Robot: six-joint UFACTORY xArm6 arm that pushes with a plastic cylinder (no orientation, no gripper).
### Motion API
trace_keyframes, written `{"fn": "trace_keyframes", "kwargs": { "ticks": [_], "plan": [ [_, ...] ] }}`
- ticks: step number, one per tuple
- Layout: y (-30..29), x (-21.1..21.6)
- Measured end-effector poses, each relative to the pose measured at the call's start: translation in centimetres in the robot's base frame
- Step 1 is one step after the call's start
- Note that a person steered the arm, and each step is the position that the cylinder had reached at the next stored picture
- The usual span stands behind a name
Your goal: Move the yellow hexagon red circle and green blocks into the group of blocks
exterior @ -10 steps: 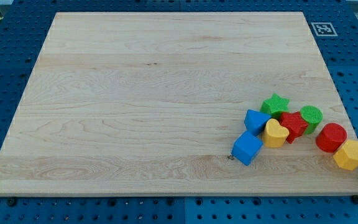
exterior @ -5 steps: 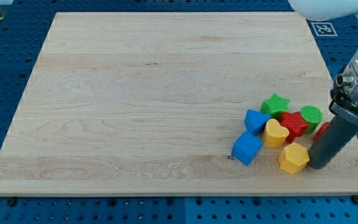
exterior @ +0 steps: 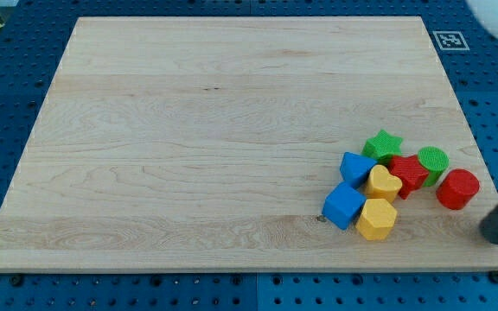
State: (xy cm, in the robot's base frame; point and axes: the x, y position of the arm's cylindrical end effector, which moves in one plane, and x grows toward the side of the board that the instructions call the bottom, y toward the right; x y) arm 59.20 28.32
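Observation:
The yellow hexagon lies at the bottom of the group, touching the blue cube and the yellow heart. The red circle stands just right of the group, next to the green circle. The green star, the blue triangular block and the red star make up the rest of the group. My tip is at the view's lower right, below and right of the red circle, apart from it.
The wooden board lies on a blue pegboard table. A black-and-white marker tag sits at the board's top right corner. The board's right edge runs close to the red circle.
The yellow hexagon has slid left into the group, against the blue cube and yellow heart. The rod has pulled back to the right and down, uncovering the red circle.

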Motion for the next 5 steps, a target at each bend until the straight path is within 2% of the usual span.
{"fn": "trace_keyframes", "kwargs": {
  "ticks": [2,5],
  "plan": [
    [1.5,-5.2],
    [-6.4,-5.4]
  ]
}}
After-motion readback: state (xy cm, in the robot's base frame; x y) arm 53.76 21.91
